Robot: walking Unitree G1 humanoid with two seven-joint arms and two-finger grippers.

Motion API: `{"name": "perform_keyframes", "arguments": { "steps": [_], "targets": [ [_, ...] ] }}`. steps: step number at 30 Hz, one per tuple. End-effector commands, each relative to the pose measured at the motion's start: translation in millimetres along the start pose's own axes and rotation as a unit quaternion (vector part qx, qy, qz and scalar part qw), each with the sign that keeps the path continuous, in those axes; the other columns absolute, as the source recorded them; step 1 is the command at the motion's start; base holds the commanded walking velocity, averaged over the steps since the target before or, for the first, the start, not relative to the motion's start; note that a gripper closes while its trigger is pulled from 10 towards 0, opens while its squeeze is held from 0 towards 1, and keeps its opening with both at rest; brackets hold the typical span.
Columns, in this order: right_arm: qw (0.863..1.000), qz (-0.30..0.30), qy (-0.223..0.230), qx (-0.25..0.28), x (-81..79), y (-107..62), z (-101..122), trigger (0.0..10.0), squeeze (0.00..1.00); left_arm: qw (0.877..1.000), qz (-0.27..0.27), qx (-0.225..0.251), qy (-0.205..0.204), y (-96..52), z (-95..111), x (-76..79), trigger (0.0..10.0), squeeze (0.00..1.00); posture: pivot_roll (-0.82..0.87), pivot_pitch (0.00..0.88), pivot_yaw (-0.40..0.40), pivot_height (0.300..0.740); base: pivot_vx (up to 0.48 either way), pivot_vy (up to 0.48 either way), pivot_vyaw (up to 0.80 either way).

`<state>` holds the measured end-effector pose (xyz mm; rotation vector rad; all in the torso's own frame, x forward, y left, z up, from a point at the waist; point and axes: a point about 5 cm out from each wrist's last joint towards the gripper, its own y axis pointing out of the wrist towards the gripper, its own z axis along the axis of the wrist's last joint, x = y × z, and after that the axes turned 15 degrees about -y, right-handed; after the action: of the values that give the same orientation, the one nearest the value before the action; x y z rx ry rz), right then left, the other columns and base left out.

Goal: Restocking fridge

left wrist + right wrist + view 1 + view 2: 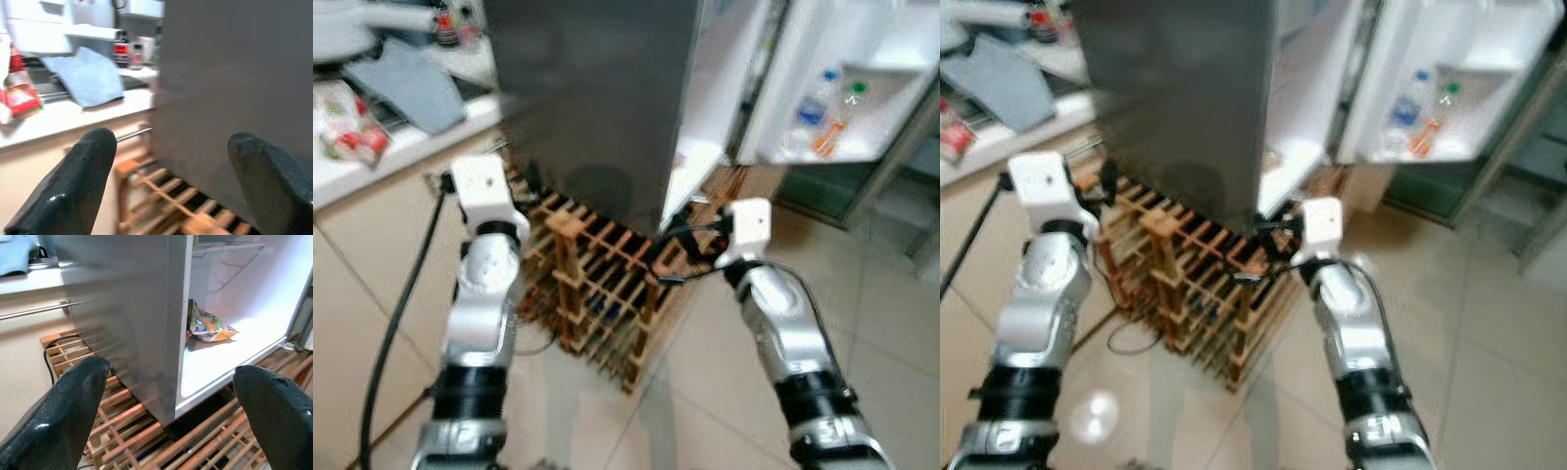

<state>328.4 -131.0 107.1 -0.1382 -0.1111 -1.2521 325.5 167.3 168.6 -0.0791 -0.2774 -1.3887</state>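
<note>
The tall grey fridge (587, 98) stands straight ahead, its white door (842, 88) swung open to the right. Small bottles (813, 110) sit in the door shelf. A colourful snack bag (208, 328) lies on a white shelf inside the fridge. Both silver arms are raised towards the fridge's lower part. My left gripper (171, 147) is open in front of the grey side wall, with nothing between its fingers (83, 181). My right gripper (171, 377) is open too, empty, facing the fridge's front corner and the bottom shelf.
A wooden slatted rack (597, 284) stands under and in front of the fridge, close to both arms. At the left, a white counter (401, 147) holds a blue-grey cloth (406, 83) and a red-and-white packet (347, 132). A black cable (401, 304) trails over the tiled floor.
</note>
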Motion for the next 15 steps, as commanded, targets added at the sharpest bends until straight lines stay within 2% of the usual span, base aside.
{"name": "perform_keyframes", "arguments": {
  "steps": [1, 7, 15],
  "targets": [
    [1.0, 0.006, 0.001, 0.015, -4.3, 6.4, 8.8, 10.0, 0.16, 1.0, 0.008, -0.022, 0.01, 2.3, -6.6, -1.0, 10.0, 0.0, -0.02, 0.0, -0.046, 0.74, 0.0, 0.0, 0.48],
    [1.0, 0.006, -0.008, 0.02, -1.4, 8.1, 10.9, 10.0, 0.17, 1.0, 0.013, -0.027, 0.007, 5.0, -7.9, -2.9, 10.0, 0.0, -0.02, 0.0, -0.049, 0.74, 0.0, 0.0, 0.47],
    [1.0, 0.006, -0.012, 0.025, 2.3, 8.2, 13.9, 10.0, 0.18, 0.999, 0.022, -0.03, 0.006, 7.9, -12.4, 2.3, 10.0, 0.0, -0.05, 0.0, -0.058, 0.74, 0.0, 0.0, 0.47]
  ]
}}
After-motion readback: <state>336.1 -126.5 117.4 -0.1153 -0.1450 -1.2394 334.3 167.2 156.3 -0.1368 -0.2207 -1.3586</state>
